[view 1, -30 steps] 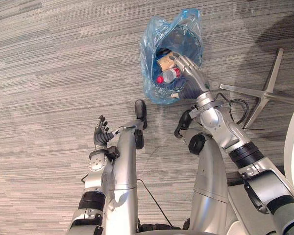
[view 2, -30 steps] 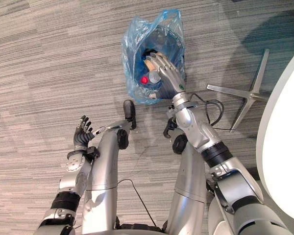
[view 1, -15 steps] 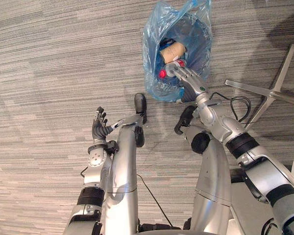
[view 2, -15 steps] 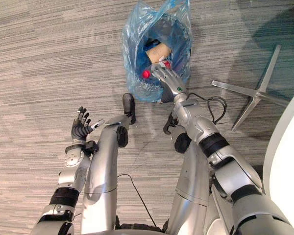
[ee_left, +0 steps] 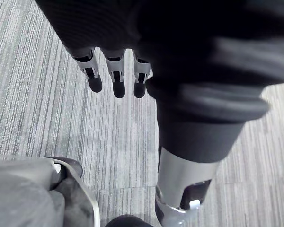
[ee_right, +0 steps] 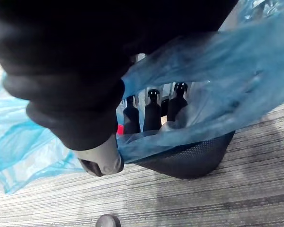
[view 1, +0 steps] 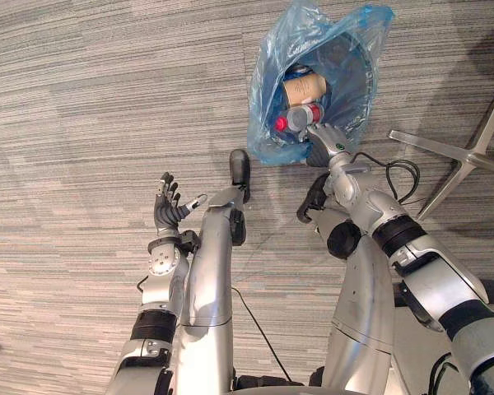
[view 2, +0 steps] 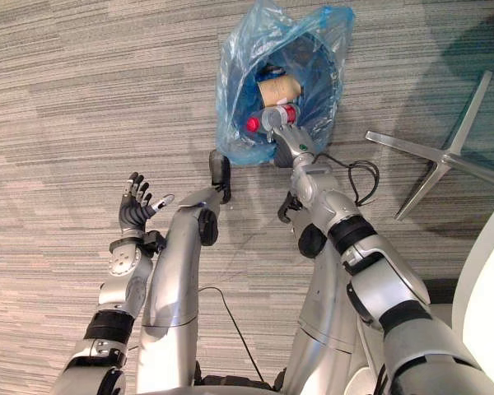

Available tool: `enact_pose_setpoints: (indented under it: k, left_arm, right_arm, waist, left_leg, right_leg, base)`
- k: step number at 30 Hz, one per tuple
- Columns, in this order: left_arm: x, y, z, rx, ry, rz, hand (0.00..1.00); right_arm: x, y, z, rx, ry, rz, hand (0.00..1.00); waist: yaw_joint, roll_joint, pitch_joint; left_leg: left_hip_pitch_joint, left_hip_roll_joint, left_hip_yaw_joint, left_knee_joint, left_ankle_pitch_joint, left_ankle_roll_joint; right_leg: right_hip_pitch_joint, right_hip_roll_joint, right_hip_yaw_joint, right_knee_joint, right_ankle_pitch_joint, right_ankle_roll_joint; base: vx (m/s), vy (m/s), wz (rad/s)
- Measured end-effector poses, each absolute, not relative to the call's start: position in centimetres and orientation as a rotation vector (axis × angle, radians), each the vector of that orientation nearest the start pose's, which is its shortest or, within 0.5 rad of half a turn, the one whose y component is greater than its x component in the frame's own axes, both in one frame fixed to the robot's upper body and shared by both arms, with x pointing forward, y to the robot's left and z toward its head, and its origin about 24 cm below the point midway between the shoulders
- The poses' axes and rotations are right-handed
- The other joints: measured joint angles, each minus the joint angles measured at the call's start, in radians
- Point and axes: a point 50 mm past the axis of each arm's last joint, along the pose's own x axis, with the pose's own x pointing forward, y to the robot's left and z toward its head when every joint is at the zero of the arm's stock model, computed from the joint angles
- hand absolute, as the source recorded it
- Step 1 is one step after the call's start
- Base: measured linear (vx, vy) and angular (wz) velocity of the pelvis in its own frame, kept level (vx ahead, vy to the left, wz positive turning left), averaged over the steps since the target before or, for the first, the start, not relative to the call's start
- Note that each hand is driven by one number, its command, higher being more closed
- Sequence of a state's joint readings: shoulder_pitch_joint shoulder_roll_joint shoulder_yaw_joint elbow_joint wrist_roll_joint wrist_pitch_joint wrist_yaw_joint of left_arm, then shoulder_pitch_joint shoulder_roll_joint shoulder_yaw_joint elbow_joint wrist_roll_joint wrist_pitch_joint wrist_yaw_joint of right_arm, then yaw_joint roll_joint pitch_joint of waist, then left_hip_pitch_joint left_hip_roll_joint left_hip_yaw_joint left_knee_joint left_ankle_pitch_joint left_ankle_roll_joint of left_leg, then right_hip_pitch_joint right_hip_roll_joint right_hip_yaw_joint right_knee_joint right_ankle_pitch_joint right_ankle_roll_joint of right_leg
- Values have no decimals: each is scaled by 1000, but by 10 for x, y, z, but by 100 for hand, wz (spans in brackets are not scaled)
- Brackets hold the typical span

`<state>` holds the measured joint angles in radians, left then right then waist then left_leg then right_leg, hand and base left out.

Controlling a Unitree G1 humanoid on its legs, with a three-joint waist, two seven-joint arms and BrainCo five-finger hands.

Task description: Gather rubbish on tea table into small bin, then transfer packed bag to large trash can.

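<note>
Since the blue bin liner already holds rubbish, the step in hand is judged to be gathering its rim for lifting out.

1. Left hand [view 1: 166, 214]: raised over the carpet, palm turned inward, fingers spread and relaxed, holding nothing. It is well apart from the liner, on the robot's left.
2. Blue bin liner [view 1: 267, 90]: sits in the small dark mesh bin [ee_right: 189, 160] on the floor, mouth open and facing upward.
3. Contents: a clear bottle [view 1: 301, 118] lies on its side, long axis roughly across the view, red cap toward the robot's left. A paper cup [view 1: 301, 87] lies just beyond it.
4. Right hand [view 1: 323, 141]: at the near rim, just beside the bottle. Its fingers [ee_right: 153, 111] are extended side by side inside the mouth, and the thumb [ee_right: 98, 160] is outside the film. No closed pinch is evident.
5. Chair base [view 1: 465, 152]: silver, on the floor to the right, apart from the bin.

The rim lies directly at the right hand, so that arm is the nearer one.
</note>
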<state>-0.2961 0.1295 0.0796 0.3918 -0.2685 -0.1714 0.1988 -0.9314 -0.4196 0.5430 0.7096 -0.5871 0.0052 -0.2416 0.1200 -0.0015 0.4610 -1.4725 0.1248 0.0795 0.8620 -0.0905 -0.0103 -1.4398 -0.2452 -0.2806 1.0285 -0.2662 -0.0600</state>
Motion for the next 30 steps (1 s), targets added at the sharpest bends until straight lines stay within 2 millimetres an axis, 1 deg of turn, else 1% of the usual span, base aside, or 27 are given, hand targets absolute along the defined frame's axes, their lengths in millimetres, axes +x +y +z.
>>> enact_pose_setpoints:
  k: [3,6,9,13,16,19,22,24,28,30]
  left_arm:
    - [307,193,49,-160,-62,263,0]
    - [307,193,48,-160,-55,264,0]
    - [306,193,47,-161,-49,265,0]
    - [306,191,41,-163,-13,265,0]
    - [305,191,34,-158,25,267,0]
    - [302,190,29,-158,51,265,0]
    - [297,182,21,-176,80,253,0]
    - [293,182,15,-172,102,256,0]
    - [278,178,-4,-144,179,238,0]
    - [269,179,-14,-132,218,245,0]
  right_arm:
    - [390,-126,167,-1264,-413,36,100]
    - [388,-121,173,-1239,-449,38,100]
    - [384,-114,178,-1179,-483,34,100]
    - [376,-108,174,-1113,-504,47,100]
    - [364,-101,172,-1013,-535,60,100]
    - [353,-95,168,-928,-550,77,100]
    - [342,-96,156,-856,-530,89,100]
    - [335,-96,149,-820,-519,100,100]
    - [317,-92,131,-723,-474,125,100]
    - [306,-89,125,-660,-464,138,100]
  waist:
    - [-1,0,0]
    - [0,0,0]
    - [0,0,0]
    - [-2,-1,0]
    - [-10,-2,-1]
    - [-25,-2,-1]
    - [-28,-3,-1]
    - [-31,-3,-2]
    - [-32,-8,-2]
    - [-36,-21,-9]
  left_leg:
    - [1,2,0,3,0,1]
    - [4,6,0,9,1,1]
    - [12,10,2,12,1,1]
    - [51,16,1,11,0,1]
    - [96,28,1,9,-2,-2]
    - [159,31,3,-15,-5,-9]
    - [242,29,8,-55,-2,-14]
    - [301,29,7,-88,2,-19]
    - [476,28,12,-169,12,-25]
    - [567,27,18,-216,13,-27]
  right_leg:
    - [2,1,0,0,0,0]
    - [5,4,1,1,2,-3]
    - [12,8,3,1,4,-5]
    - [51,17,4,-4,4,-6]
    - [99,31,3,-17,6,-7]
    - [160,36,0,-39,9,-3]
    - [238,41,-1,-72,11,-1]
    - [297,49,-8,-103,13,1]
    - [473,63,-22,-189,23,1]
    - [563,71,-24,-236,32,0]
  base:
    - [-21,9,-2]
    - [-30,13,-5]
    - [-35,14,-6]
    - [-30,8,-8]
    - [-38,10,-14]
    - [-39,16,-6]
    - [-17,8,-2]
    - [0,0,0]
    - [43,-22,-4]
    - [76,-18,-5]
